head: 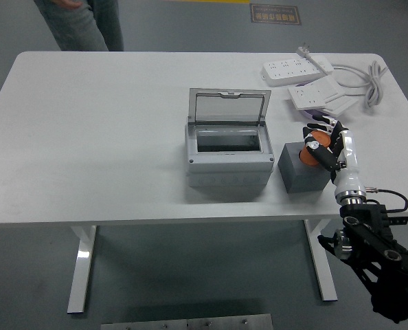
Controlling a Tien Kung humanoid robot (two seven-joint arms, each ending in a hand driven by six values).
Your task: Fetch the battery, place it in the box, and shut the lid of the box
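Note:
An orange battery (310, 147) stands upright in a dark grey block holder (303, 173) on the white table (108, 137), right of the box. My right hand (322, 142) is wrapped around the battery's top, fingers curled on it. The grey box (228, 152) sits mid-table with its clear lid (229, 108) standing open at the back and the inside showing bare. My left arm is out of view.
Two white power strips (297, 69) (319, 94) with a coiled cable (369, 79) lie at the far right. A person's legs (80, 24) stand at the table's far left side.

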